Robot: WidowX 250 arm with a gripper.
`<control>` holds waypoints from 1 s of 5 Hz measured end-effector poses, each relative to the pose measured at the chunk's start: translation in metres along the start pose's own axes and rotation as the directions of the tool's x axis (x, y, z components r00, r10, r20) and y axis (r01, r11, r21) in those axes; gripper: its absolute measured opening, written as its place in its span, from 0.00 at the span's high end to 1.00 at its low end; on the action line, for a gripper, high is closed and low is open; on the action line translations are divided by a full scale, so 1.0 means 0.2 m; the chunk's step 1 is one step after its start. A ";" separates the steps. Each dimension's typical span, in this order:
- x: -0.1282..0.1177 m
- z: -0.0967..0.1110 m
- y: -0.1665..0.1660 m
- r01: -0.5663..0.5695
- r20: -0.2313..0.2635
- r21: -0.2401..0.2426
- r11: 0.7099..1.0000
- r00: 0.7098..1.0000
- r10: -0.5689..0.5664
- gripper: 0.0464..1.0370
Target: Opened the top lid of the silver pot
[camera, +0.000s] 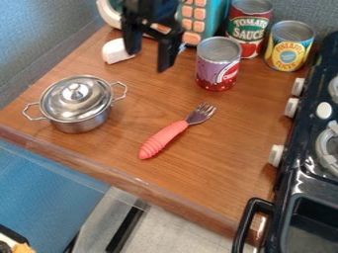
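Observation:
My black gripper (149, 55) hangs over the back of the wooden counter, open, its two fingers apart with nothing between them. The silver pot (83, 124) stands at the counter's left side, in front of the gripper and to its left. Its shiny lid (89, 101) lies on top of the pot, with a round knob (75, 91) at the middle. Two wire handles stick out from the pot's sides. The gripper is apart from both pot and lid.
A fork with a red handle (163, 140) lies mid-counter. Behind it stand a purple can (218, 70), a tomato sauce can (248, 29) and a yellow can (288, 47). A white block (117, 51) sits left of the gripper. The black stove (297, 180) borders the right side.

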State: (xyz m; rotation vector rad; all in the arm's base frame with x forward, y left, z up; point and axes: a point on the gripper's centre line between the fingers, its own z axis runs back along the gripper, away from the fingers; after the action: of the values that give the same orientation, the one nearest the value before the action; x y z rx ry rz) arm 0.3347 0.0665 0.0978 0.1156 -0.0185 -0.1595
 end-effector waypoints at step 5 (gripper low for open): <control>-0.35 -0.06 0.29 -0.121 0.120 -0.019 0.992 0.985 0.123 0.04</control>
State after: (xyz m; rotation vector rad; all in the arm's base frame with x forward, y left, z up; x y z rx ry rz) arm 0.2752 0.1361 0.0913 0.0927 -0.1457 -0.0441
